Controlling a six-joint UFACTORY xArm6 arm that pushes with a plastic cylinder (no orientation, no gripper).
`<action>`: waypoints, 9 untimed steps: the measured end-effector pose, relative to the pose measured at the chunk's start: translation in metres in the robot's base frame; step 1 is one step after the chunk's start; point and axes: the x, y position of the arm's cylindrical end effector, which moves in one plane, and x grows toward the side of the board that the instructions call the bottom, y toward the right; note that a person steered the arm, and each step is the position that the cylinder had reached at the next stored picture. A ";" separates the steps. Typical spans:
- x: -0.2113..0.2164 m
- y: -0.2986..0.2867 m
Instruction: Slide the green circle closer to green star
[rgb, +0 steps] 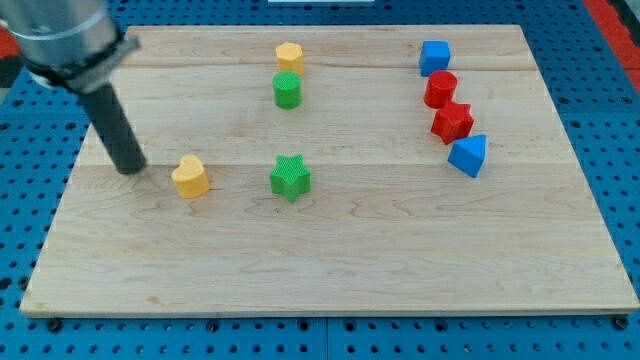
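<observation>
While my tip (131, 168) rests on the desk (330, 270) at the view's left, just left of the yellow heart (190, 177), the job looks hardly begun. I carry no claw, only a dark rod, so there is nothing to spread or press together.

From the one camera view, the green circle (287, 90) stands near the view's top, just below the yellow hexagon (289, 57) and almost touching it. The green star (291, 177) lies straight below the circle, towards the view's bottom, with bare wood between them. They are still clearly apart, so I judge the whole push is left to do.

To do it, I would need my tip above the circle, in the tight spot by the hexagon, then slide downward. The heart sits between me and the star, so I should go round it.

At the view's right, a blue cube (435, 57), red cylinder (440, 90), red star (452, 122) and blue triangle (468, 155) form a line, well away.
</observation>
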 end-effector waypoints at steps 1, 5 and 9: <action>-0.069 0.043; -0.091 0.206; -0.019 0.241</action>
